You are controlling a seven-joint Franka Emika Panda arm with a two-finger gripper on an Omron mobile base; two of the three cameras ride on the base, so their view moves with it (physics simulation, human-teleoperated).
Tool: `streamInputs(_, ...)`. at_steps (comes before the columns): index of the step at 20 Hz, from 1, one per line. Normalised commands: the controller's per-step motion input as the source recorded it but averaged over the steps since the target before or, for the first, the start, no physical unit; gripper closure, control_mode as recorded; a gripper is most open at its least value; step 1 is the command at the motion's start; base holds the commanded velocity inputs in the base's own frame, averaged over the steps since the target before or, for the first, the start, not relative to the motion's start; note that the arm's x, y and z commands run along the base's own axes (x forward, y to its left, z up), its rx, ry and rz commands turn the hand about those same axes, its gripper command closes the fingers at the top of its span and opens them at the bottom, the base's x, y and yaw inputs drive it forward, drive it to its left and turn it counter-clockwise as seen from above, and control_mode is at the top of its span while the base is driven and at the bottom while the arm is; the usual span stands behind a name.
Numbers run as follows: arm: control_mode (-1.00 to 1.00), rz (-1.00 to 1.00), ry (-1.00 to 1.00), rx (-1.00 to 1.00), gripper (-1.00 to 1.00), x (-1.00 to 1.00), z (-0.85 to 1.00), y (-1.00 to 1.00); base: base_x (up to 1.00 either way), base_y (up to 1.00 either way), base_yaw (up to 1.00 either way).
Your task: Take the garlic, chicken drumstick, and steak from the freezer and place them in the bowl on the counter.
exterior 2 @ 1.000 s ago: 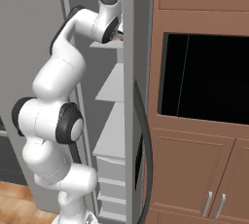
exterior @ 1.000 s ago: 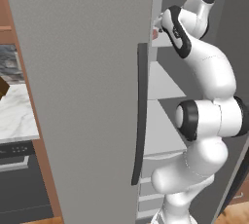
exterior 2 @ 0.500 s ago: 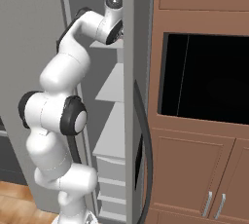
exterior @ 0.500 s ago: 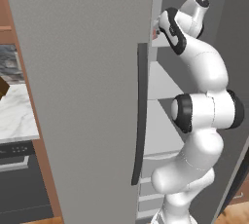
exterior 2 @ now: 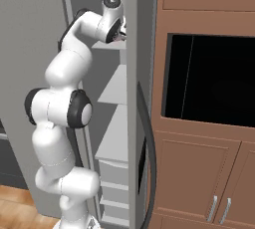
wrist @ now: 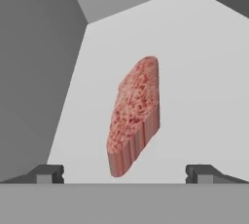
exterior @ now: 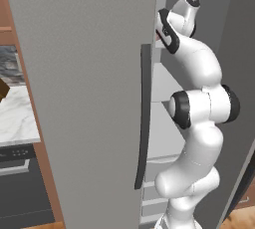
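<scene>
The tall matte grey freezer [exterior: 84, 98] stands open, its door with the long dark vertical handle [exterior: 143, 118] swung toward the robot's left and its white inner shelves [exterior 2: 117, 133] stacked inside. To the right of it is a brown wooden cabinet wall [exterior 2: 204, 168] with a black recessed opening [exterior 2: 211, 78]. At the far left lies a strip of the white marble counter with grey veins [exterior: 15, 118], above a black oven front [exterior: 20, 188]. The white arm reaches up into the top of the freezer, level with the upper shelf. In the hand view, the two-finger gripper [wrist: 124, 173] has its dark tips spread wide apart, gripping nothing. Just beyond and between them, the red marbled slab of steak [wrist: 133, 113] lies on the white shelf floor, apart from both tips.
</scene>
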Motion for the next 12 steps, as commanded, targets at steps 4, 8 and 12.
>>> streamInputs(4, -1.00, 0.00, 0.00, -0.10, -1.00, 0.03, -0.21, 0.01, 0.00, 0.00, 0.00)
streamInputs(8, -1.00, 0.00, 0.00, -0.10, -1.00, 0.08, -0.10, 0.00, 0.00, 0.00, 0.00)
streamInputs(12, -1.00, 0.00, 0.00, -0.07, -1.00, 0.13, -0.03, 0.00, 0.00, 0.00, 0.00)
